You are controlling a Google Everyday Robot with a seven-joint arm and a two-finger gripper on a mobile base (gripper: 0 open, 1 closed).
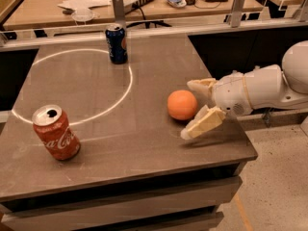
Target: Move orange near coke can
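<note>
Gripper, right of centre, spread wide either side of the orange; coke can stands lower left, well apart.

white Coca-Cola script on red coke can, partly legible, dark blue can lbl unreadable

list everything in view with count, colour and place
orange: 1, orange, right side of table
coke can: 1, red, silver top, front left of table
soda can: 1, dark blue, far side of table
ring: 1, white, on tabletop
table: 1, grey-brown, centre
desk: 1, tan, cluttered, behind
arm: 1, white, reaching in from right
pincer: 1, cream, open, at orange's right side
</note>
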